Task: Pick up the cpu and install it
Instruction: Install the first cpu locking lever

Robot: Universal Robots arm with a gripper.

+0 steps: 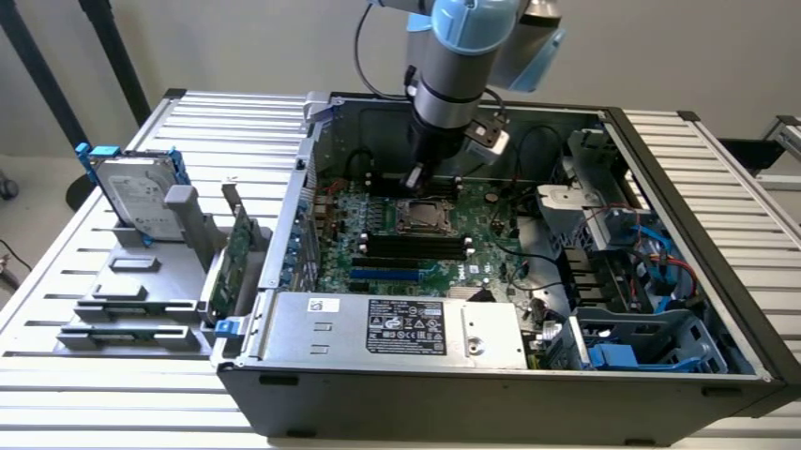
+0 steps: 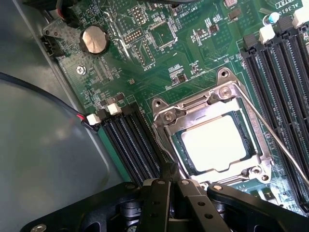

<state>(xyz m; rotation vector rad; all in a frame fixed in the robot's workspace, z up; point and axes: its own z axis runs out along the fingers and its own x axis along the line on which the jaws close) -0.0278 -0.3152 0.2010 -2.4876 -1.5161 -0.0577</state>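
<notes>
Slatted metal tabletop (image 1: 113, 281) carries an open computer case (image 1: 501, 394) lying on its side, so the motherboard (image 1: 388, 234) faces up and the arm can come at it from above. On the exterior view's left a grey rack (image 1: 138, 300) props up a hard drive (image 1: 131, 192) with blue rails, well apart from the work. The gripper (image 1: 417, 178) hangs low over the board, just beside the socket frame (image 2: 212, 135); its fingers (image 2: 169, 176) are pressed together with nothing between them, their tip close to the frame's edge, though whether it touches the metal is hard to tell. The cpu (image 2: 215, 142) already lies flat inside the socket, its pale lid showing through the frame's window, which seems to lie down around it. A thin wire lever (image 2: 275, 137) runs along one side of the frame, likely there to lock the chip in place.
</notes>
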